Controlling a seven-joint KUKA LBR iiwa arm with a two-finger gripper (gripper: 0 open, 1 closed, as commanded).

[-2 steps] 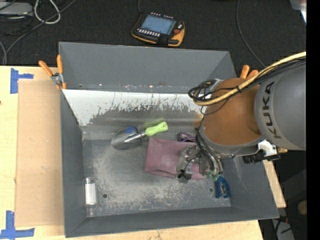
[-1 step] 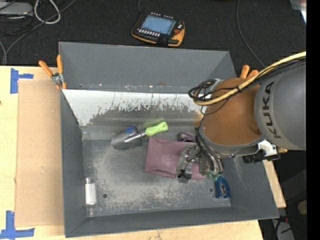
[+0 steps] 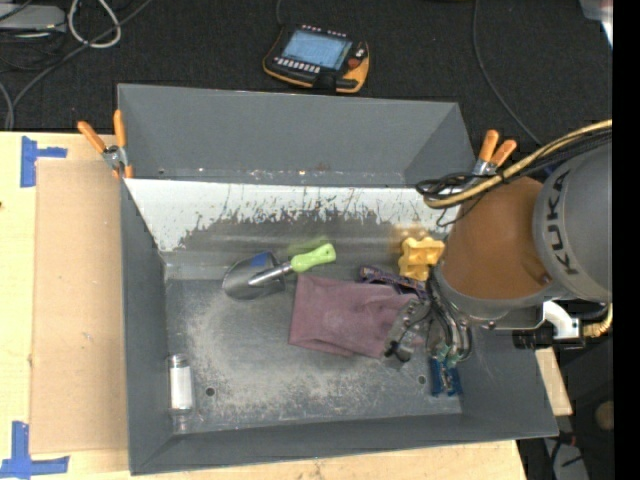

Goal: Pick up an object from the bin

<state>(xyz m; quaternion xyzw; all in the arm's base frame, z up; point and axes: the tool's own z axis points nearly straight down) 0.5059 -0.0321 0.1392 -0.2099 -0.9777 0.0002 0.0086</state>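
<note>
My gripper hangs low in the right part of the bin, at the right edge of a crumpled purple cloth that lies in the bin's middle. A small blue thing lies on the floor just below the gripper. A yellow toy-like block sits behind the gripper near the back wall, with a bit of dark purple stuff beside it. Whether anything sits in the gripper is hidden by its own body.
A grey scoop with a green handle lies left of the cloth toward the back. A small white and silver cylinder stands near the front left corner. The arm with its orange cover comes in over the bin's right wall.
</note>
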